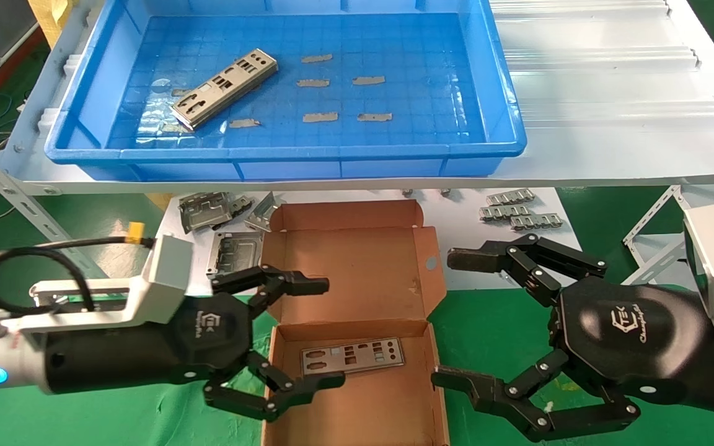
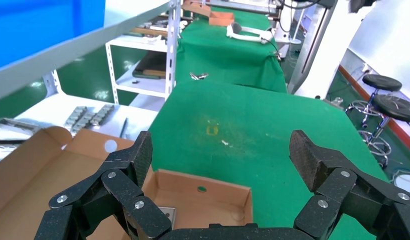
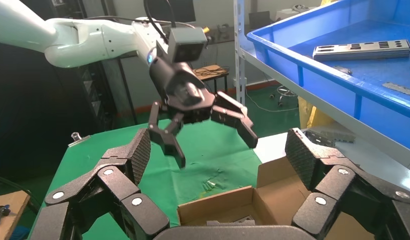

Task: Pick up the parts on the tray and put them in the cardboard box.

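Observation:
A stack of silver parts [image 1: 225,88] lies slanted on the left floor of the blue tray [image 1: 282,155], and shows too in the right wrist view [image 3: 362,50]. Another part [image 1: 352,357] rests flat inside the open cardboard box [image 1: 357,409] below the shelf. My left gripper [image 1: 332,333] hovers open over the box's left edge, nothing between its fingers; its wrist view [image 2: 223,152] looks across the box [image 2: 213,187]. My right gripper [image 1: 442,318] is open and empty just right of the box, its own view [image 3: 219,150] facing the left gripper.
Grey tape strips [image 1: 320,116] dot the tray floor. Squarish grey brackets [image 1: 208,210] lie on a white sheet left of the box lid [image 1: 344,248], and small metal pieces [image 1: 518,210] to its right. The white shelf [image 1: 611,142] carries the tray. Green cloth [image 1: 115,421] covers the table.

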Controlling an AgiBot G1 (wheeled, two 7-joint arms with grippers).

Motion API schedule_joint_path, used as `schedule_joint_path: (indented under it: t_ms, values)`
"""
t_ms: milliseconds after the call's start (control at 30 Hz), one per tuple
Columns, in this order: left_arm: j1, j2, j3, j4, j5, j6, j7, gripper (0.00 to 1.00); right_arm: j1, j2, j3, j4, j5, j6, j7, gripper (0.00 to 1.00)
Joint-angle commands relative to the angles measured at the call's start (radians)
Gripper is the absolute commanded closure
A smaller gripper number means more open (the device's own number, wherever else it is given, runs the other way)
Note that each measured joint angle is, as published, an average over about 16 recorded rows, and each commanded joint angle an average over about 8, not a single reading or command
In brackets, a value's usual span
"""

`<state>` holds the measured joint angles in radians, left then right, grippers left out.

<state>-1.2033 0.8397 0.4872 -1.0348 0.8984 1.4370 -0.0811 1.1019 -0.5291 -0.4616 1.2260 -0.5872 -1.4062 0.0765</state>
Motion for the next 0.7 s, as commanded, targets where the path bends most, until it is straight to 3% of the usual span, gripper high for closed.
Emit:
schedule_joint_path:
  t_ms: [33,700]
  values:
    - [0.008,-0.015,-0.013,-0.016,-0.011,0.004,-0.007,0.00,0.000,0.000,0.000,0.000,0.000,0.000,0.000,0.00]
    - [0.091,-0.161,-0.146,-0.176,-0.118,0.041,-0.075,0.00,0.000,0.000,0.000,0.000,0.000,0.000,0.000,0.00]
